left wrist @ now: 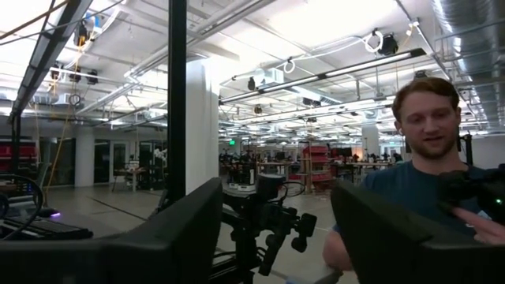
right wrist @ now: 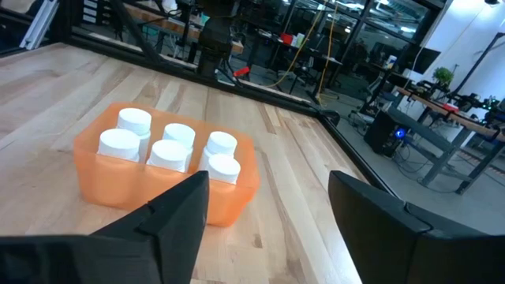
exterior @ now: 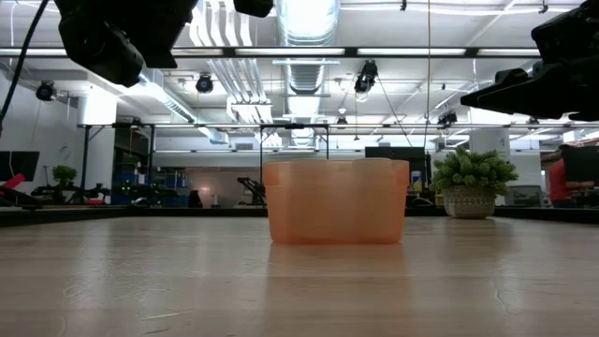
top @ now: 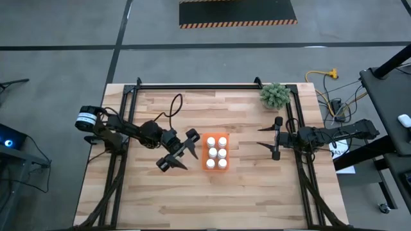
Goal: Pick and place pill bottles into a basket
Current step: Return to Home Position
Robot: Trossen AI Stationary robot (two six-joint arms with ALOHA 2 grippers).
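The orange basket (top: 205,153) sits near the middle of the wooden tabletop (top: 160,199). All six pill bottles (top: 222,152) stand upright inside it in two rows of three, white caps up, packed close and filling it. The right wrist view shows the same pill bottles (right wrist: 179,136) rising above the basket's translucent orange wall (right wrist: 110,177). The left end effector (top: 185,153) hovers just beside the basket on its left side, above the tabletop, its fingers spread wide with nothing between them. Its wrist camera looks level out into the room, where a person (left wrist: 394,197) in a blue shirt shows. The right end effector (top: 260,136) hangs well apart from the basket on its right side, pointed toward it, its fingers also spread wide and holding nothing. Seen from tabletop height, the basket (exterior: 337,201) stands by itself in mid-view, with both arms held high above its level. A small green plant (top: 275,95) in a pot stands beyond the basket, off to its right near the tabletop's far edge.
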